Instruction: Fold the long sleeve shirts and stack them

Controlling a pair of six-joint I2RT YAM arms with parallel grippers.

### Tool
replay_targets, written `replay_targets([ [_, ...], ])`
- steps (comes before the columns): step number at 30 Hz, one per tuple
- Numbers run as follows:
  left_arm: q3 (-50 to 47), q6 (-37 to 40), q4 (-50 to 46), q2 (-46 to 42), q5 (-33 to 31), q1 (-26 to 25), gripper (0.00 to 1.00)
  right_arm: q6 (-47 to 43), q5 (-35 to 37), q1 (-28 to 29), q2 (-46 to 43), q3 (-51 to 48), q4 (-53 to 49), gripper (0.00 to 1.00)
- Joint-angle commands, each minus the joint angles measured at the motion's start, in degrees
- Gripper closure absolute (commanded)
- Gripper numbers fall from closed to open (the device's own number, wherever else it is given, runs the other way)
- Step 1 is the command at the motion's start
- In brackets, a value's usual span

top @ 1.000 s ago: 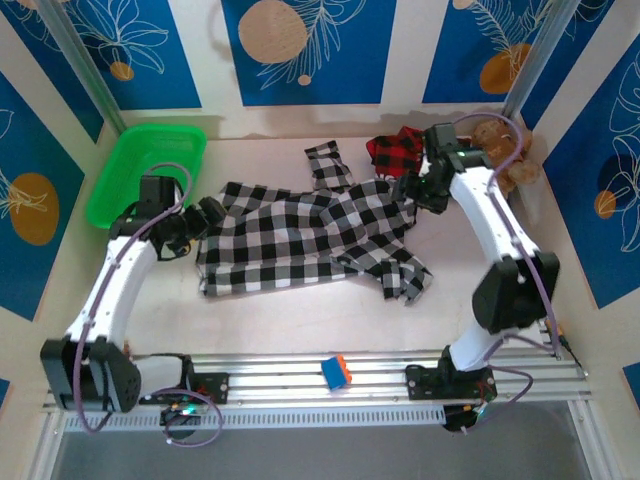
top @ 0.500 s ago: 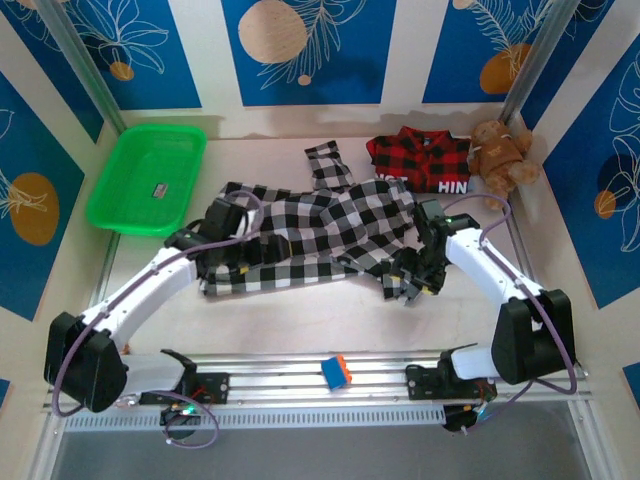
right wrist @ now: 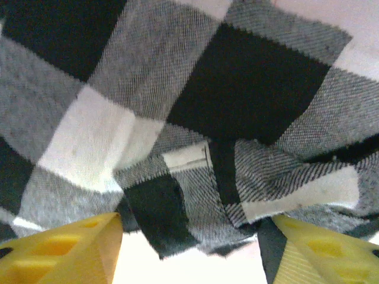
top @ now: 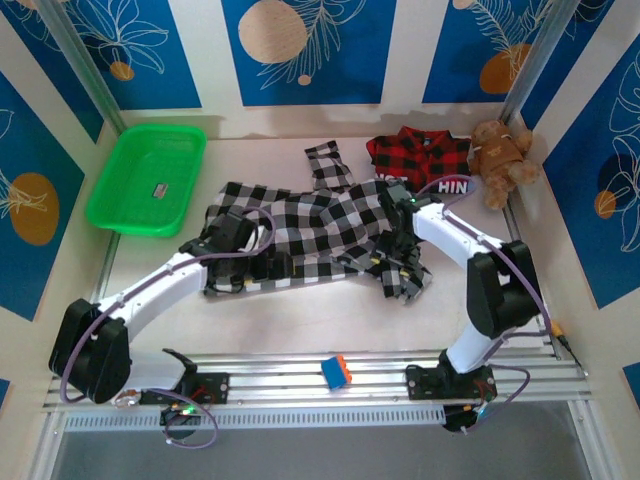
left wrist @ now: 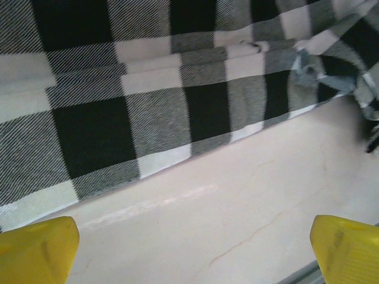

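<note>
Right arm [top: 455, 232] folded inward, tool [top: 392, 262] apparently over checked shirt [top: 310, 235].

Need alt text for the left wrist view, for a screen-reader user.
The black-and-white checked shirt lies flat across the upper half, its edge running diagonally over the pale table. Below it the left gripper is open, its two yellow fingertips wide apart at the bottom corners with bare table between them.

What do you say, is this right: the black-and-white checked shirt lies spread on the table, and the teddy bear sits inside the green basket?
Not quite. The top external view shows the teddy bear at the far right, beside the red-and-black plaid shirt, not in the green basket. The checked shirt does lie spread out.
</note>
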Motion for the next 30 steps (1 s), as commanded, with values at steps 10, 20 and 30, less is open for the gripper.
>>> replay_targets([
  [10,-7.6,-5.7,1.1,4.8,-3.8,5.6,0.0,1.4,4.5,1.5,2.6,2.3,-3.3,0.79],
  [20,-8.5,-4.7,1.5,5.1,-3.3,5.8,0.0,-1.3,7.1,4.6,-7.7,8.7,-10.5,0.98],
  [30,-9.1,-6.0,3.3,6.4,-2.0,6.0,0.0,-5.6,5.3,4.3,-8.8,17.6,-7.8,0.99],
])
